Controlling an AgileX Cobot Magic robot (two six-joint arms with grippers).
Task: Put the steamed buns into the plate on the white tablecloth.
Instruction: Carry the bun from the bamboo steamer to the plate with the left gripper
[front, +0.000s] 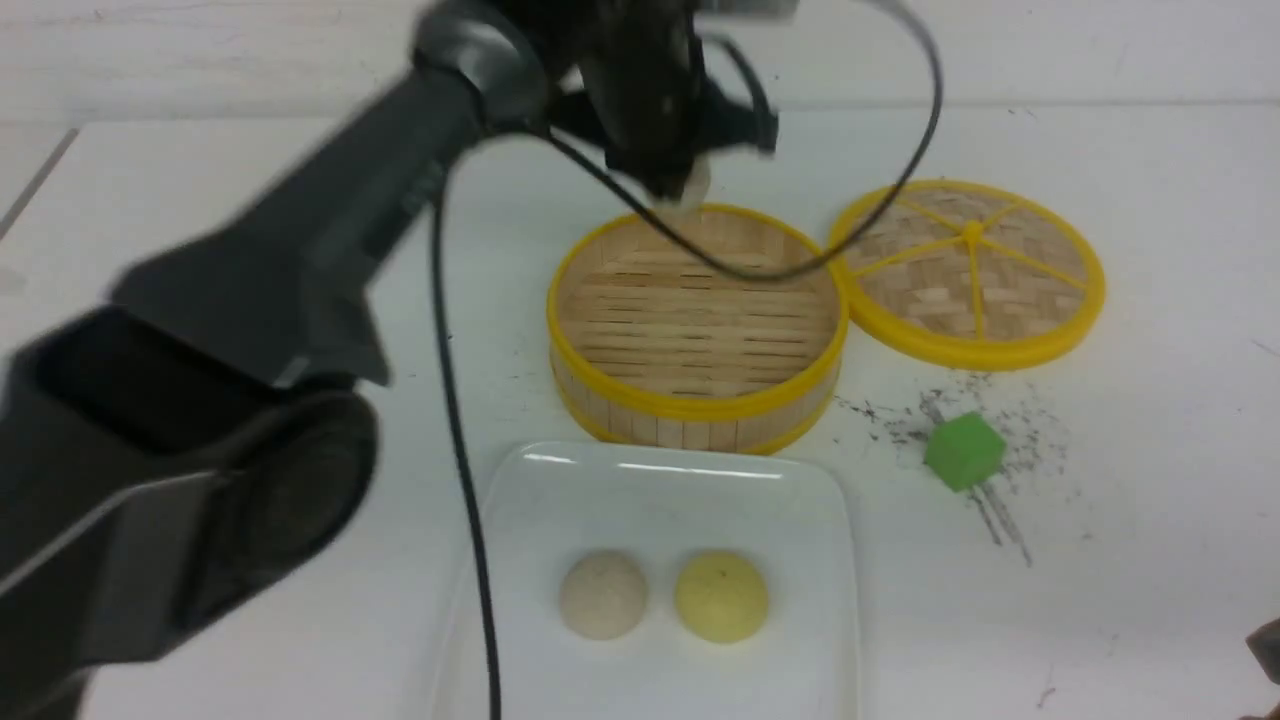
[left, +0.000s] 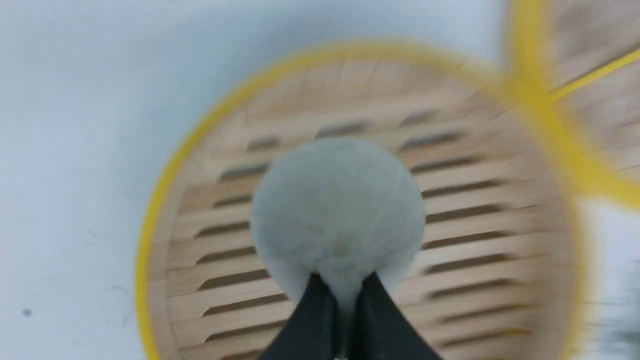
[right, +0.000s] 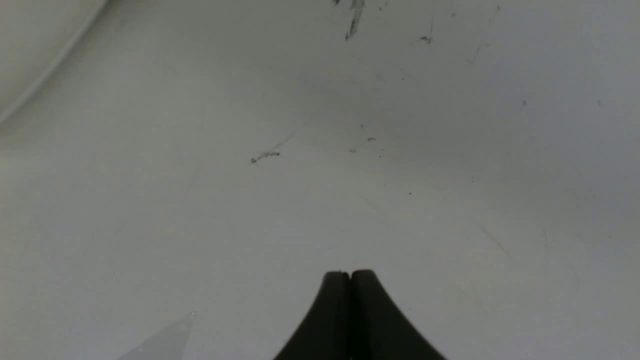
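- White tablecloth, plain and flat, covers the whole desk. It carries dark scuffs and specks, thickest on the right around a small green cube.
- A large glossy white rectangular plate with rounded corners and a raised rim lies at the near middle of the desk.
- Two small dome-shaped steamed buns sit side by side around the middle of the plate's visible part, close but apart: a matte off-white bun on the left and a pale yellow bun on the right.
- A third bun, round and off-white, is pinched at one edge between the narrow black jaws of the left gripper.
- That bun hangs over the far rim of a round bamboo steamer basket with yellow rims and a slatted floor.
- The basket stands just behind the plate's far edge; whether they touch I cannot tell.
- A strip along the plate's far edge is bare, and open cloth lies to the left of the basket and to the right of the plate.
- A round woven lid with a yellow rim and spokes lies flat to the right of the basket, rim against rim.
- A black cable loops over the basket's far part and trails down past the plate's left edge.
- The right gripper has its jaws pressed together on nothing, over bare cloth.
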